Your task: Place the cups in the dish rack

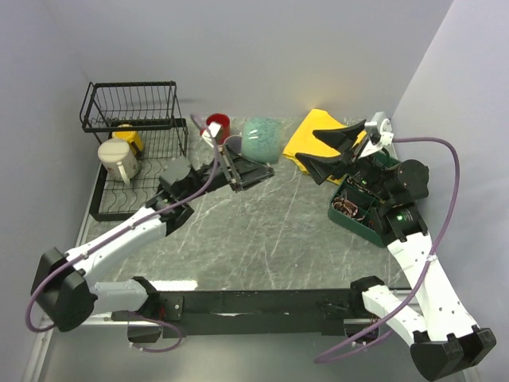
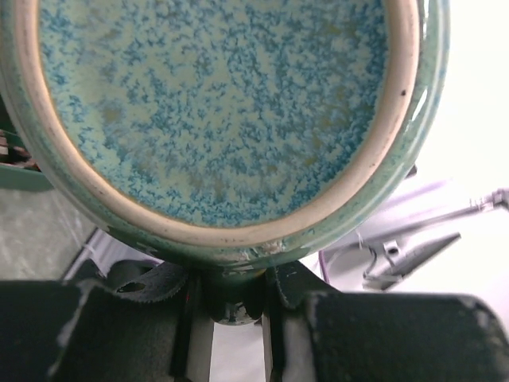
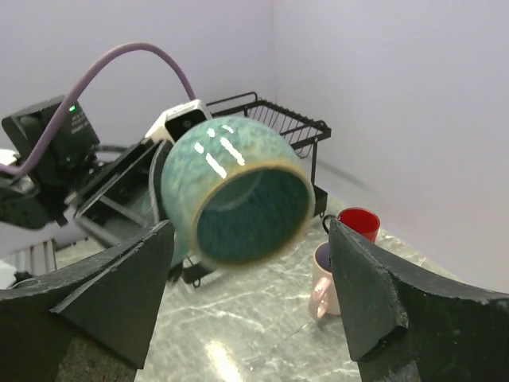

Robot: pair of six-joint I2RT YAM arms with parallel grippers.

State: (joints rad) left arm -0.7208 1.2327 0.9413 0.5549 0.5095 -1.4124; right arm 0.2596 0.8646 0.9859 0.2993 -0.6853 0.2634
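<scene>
Left gripper (image 2: 231, 290): clamped on the teal speckled mug (image 2: 223, 111), jaws pinching a dark stub low on the mug. It looks like the handle, though that's hard to confirm this close in.
Why held that way: the mug is up off the surface (image 1: 262, 231), tipped on its side with its mouth turned toward the right arm. I'd say that grip leaves the body free for the carry to the rack.
Right gripper (image 3: 250, 239): jaws wide apart with nothing between them, aimed at the mug but not touching it.
Dish rack (image 1: 131, 103): far left, well away from the held mug, so there's a swing across to come.
Already racked: two, the cream mug (image 1: 119, 159) and the yellow mug (image 1: 129, 137), both on the lower tray.
Waiting on the surface: two, the red mug (image 1: 217, 124) and the pinkish mug (image 3: 324, 278), just beside each other and upright.
Mug count: five clearly in sight, one of each colour. I can't make out a sixth.
Others: one yellow cloth (image 1: 314, 135) and one green tray (image 1: 362, 211) on the right, neither holding a mug.
</scene>
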